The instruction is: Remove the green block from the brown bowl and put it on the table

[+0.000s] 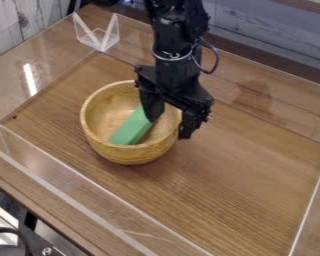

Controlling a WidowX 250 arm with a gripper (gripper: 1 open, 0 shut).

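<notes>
The green block (132, 127) lies tilted inside the brown bowl (120, 153), which stands on the table (236, 185) left of centre. My gripper (170, 117) points straight down over the bowl's right side, open wide. One of its fingers (147, 106) hangs inside the bowl just by the block's upper end. The other finger stands past the right rim. Nothing is held between them, and I cannot tell whether the inner finger touches the block.
Clear acrylic walls (69, 205) run along the table's edges. A small clear triangular stand (96, 33) sits at the back left. Bare wood stretches to the right of and in front of the bowl.
</notes>
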